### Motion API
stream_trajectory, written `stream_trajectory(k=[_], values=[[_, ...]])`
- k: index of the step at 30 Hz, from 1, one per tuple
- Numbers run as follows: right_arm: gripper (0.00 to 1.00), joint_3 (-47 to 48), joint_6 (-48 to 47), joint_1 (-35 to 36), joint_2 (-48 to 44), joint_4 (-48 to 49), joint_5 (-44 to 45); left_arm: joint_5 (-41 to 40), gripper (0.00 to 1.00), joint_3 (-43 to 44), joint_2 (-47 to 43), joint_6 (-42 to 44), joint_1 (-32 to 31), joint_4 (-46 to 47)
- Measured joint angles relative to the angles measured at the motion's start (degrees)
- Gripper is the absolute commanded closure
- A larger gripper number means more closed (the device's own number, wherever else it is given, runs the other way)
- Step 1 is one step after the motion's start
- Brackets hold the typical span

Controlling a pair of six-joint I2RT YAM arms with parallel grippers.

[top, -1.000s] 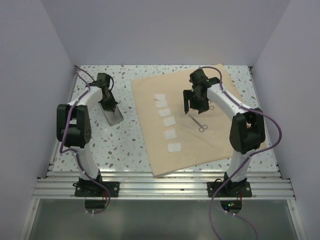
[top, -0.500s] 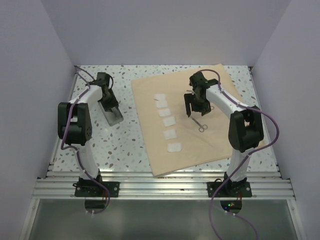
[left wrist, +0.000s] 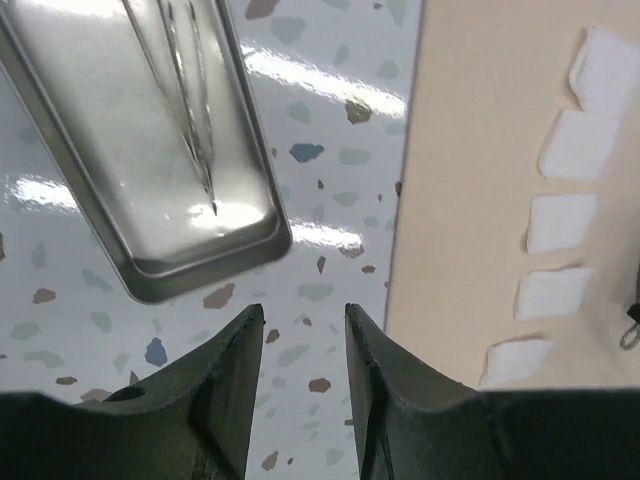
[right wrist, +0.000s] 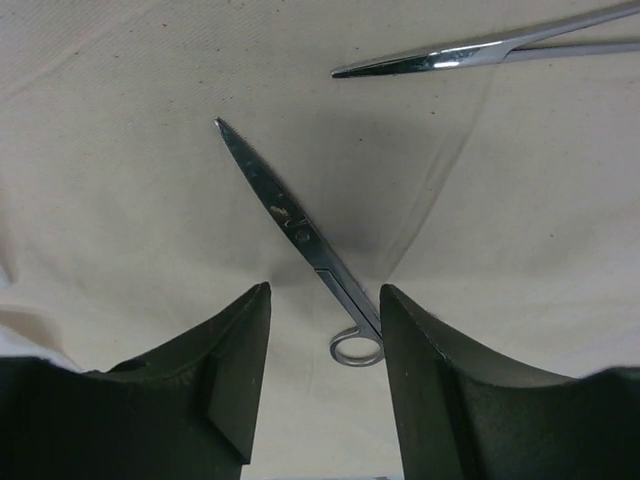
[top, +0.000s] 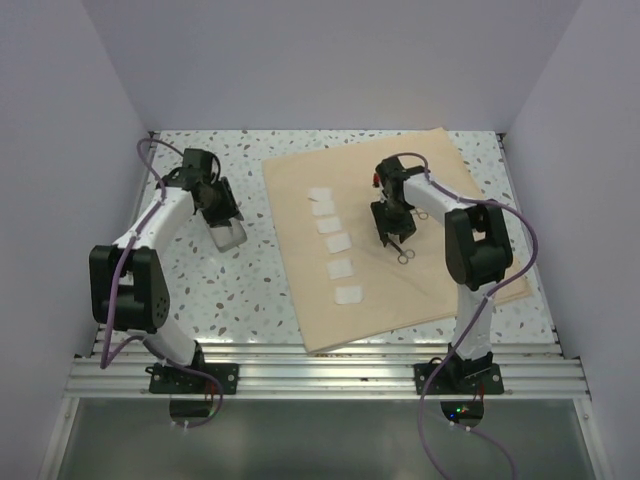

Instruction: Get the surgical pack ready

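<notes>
Right hand [right wrist: 325, 292] lower now, parted over scissors [right wrist: 290, 225]; left hand [left wrist: 302, 312] parted near tin [left wrist: 95, 165] (forceps [left wrist: 192, 120] inside, perhaps)

The tin [top: 228, 234] lies left of the cloth [top: 420, 290], which bears gauze squares [top: 338, 243] and steel instruments [right wrist: 300, 238].

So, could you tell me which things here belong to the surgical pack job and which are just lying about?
For the job: tan cloth; six white gauze squares; ring-handled steel instrument; second steel instrument; silver tin, with a pointed instrument inside.
Just there: speckled table; metal rail at the near edge.
</notes>
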Motion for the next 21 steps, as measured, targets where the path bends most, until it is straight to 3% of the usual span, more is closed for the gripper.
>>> stream_trajectory(k=[8,19,21], values=[[0.50,-1.4,-1.1,0.0,1.8,3.2,0.4,2.9,0.57,-5.6,-4.4,0.0,-3.2,0.1],[0.79,0.4,-1.8,0.2,3.1,2.6,0.9,3.5,0.57,-6.1,-4.5,-0.1,-4.5,0.1],[0.92,0.5,-1.9,0.2,3.1,2.6,1.2,3.4,0.57,-6.1,-4.5,-0.2,-5.0,0.1]])
